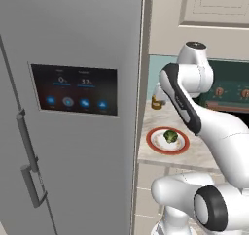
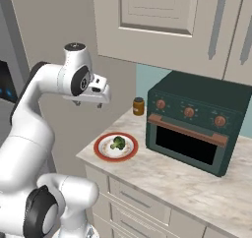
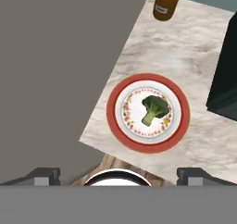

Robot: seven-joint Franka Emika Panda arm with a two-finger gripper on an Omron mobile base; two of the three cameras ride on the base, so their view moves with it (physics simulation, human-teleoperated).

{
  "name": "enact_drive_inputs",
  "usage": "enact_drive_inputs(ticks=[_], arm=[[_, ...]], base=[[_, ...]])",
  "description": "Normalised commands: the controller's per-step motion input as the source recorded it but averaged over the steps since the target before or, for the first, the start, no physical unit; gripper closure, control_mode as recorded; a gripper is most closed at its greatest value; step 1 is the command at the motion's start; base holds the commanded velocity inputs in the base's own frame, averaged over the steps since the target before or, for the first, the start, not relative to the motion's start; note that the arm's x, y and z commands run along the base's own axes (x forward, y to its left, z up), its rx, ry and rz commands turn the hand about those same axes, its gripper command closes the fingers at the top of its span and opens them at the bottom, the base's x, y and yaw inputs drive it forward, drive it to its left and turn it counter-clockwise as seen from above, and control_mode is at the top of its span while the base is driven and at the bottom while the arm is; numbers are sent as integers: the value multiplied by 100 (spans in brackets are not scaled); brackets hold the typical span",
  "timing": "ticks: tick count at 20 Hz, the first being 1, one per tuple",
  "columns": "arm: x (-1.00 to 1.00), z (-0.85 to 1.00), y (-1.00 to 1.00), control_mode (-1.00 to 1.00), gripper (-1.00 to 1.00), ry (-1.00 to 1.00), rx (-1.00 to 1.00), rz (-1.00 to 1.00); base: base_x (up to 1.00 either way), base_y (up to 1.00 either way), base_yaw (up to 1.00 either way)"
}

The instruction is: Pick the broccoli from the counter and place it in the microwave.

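1. One broccoli (image 3: 154, 108) floret is counted; it lies on the middle of one white plate (image 3: 180, 121) with a broad red rim and a ring of small coloured marks.
2. The plate is set on the worktop (image 3: 185, 56), near its front edge and its left end, beside a tall grey panel (image 3: 55, 65).
3. The broccoli is seen as a small dark-green crown with a paler green stem, much smaller than the plate; in the hand view the stem points toward the lower left.
4. One amber jar (image 3: 166, 2) with a dark lid is recorded at the back of the worktop, well apart from the plate.
5. One dark green countertop oven (image 2: 197, 126) with three copper-coloured knobs and a bar handle stands to the right of the plate, apart from it.
6. One tool (image 2: 88, 103) is held above the plate, clear of it; its fingers are spread wide and nothing is grasped.
7. One grey refrigerator door (image 1: 73, 108) with a lit display panel is noted to the left.
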Motion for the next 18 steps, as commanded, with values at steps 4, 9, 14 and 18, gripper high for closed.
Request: enact_drive_inputs(ticks=[4,9,14,18], arm=[[40,-54,-86,-100,-100,1,-3,34],[39,-64,-51,-100,-100,4,-12,43],[40,-48,-7,-100,-100,1,-8,35],[17,-57,2,-100,-100,0,-12,28]], base=[[0,0,0],[0,0,0],[0,0,0],[0,0,0]])
